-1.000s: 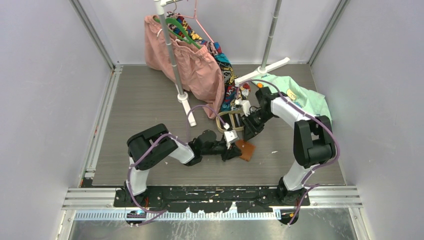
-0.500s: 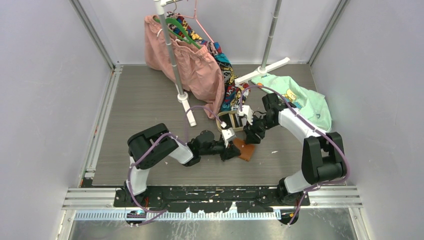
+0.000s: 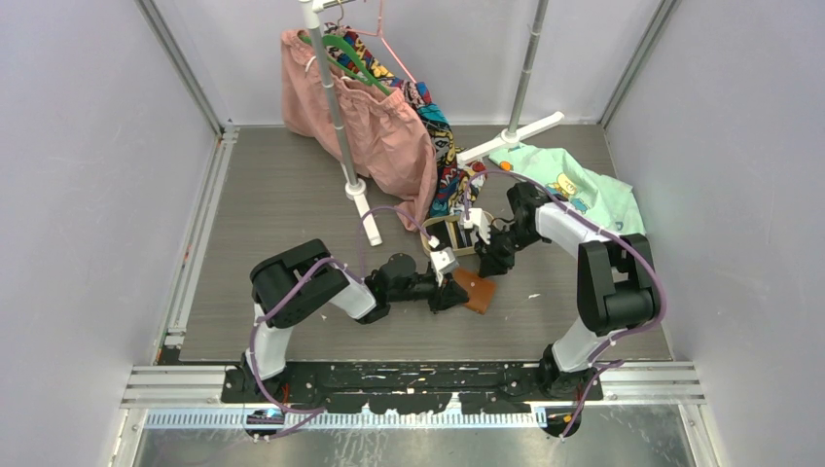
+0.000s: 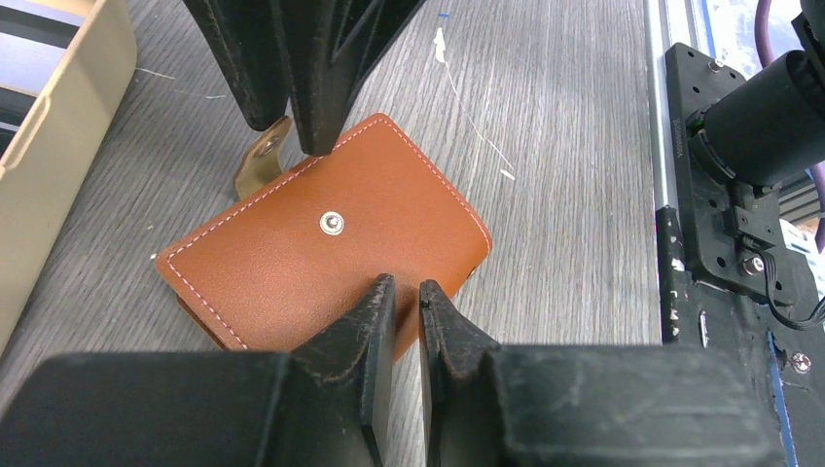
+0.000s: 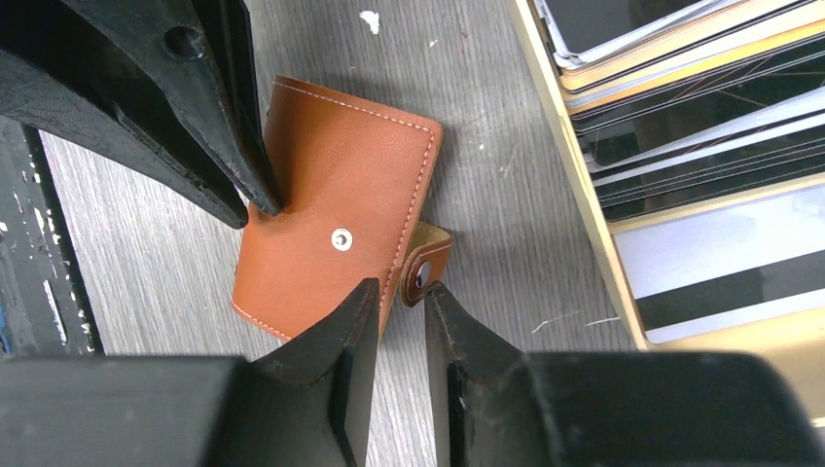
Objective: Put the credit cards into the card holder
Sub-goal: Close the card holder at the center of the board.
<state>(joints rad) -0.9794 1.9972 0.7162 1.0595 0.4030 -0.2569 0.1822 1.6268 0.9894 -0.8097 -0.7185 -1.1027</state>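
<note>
R wrist: credit cards (image 5: 700, 126) stacked in tray (image 5: 574, 185); L wrist: tray wall.

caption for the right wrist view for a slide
closed tan card holder on the table, right fingers by its snap tab, left fingers at its opposite edge, cards stacked in the tray

The grey wood-grain table (image 3: 282, 224) carries a brown card holder (image 3: 478, 291) at centre, a beige tray (image 3: 435, 230) just above it and a mint shirt (image 3: 589, 193) at right.

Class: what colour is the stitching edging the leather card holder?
Whitish, on the tan-brown leather card holder; clearest in the left wrist view.
</note>
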